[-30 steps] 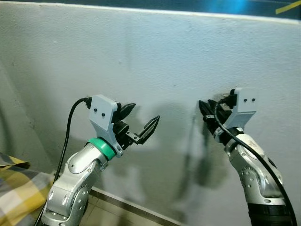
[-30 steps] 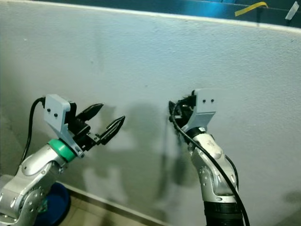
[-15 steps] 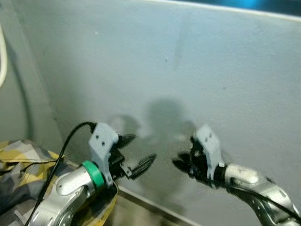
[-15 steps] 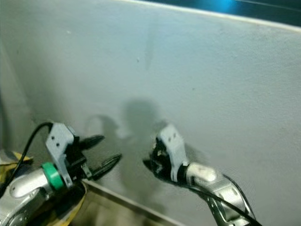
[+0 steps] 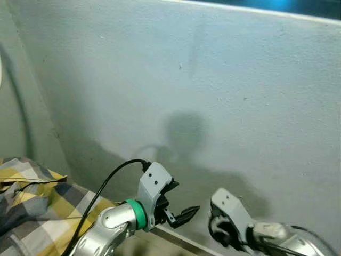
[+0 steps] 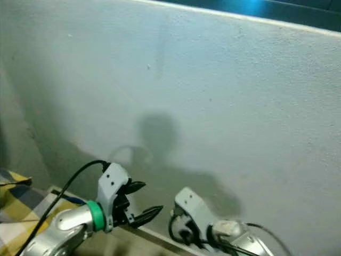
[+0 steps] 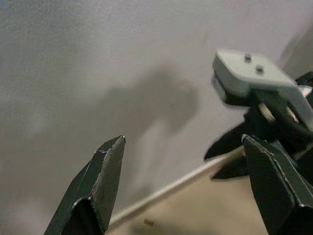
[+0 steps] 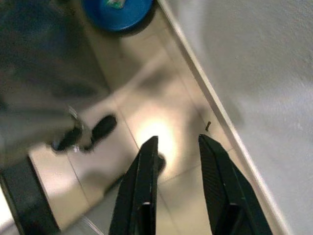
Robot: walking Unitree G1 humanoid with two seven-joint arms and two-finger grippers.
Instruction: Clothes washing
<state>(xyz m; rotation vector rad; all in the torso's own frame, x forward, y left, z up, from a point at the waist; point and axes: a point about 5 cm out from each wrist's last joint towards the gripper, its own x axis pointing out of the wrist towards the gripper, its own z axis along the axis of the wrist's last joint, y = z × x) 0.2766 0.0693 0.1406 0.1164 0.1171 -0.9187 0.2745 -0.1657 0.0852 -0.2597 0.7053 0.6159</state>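
The left gripper (image 5: 178, 212) is held low before the grey wall (image 5: 213, 85), its fingers spread and empty. The right gripper (image 8: 178, 186) points to the tiled floor (image 8: 146, 107), fingers a little apart. A yellow checked cloth (image 5: 32, 205) lies at the robot's left.

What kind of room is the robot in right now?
Probably a plain corner of a home, maybe a laundry or utility spot. There is a bare grey wall close ahead, a pale tiled floor with a white skirting strip, a blue tub on the floor, and yellow checked cloth piled nearby.
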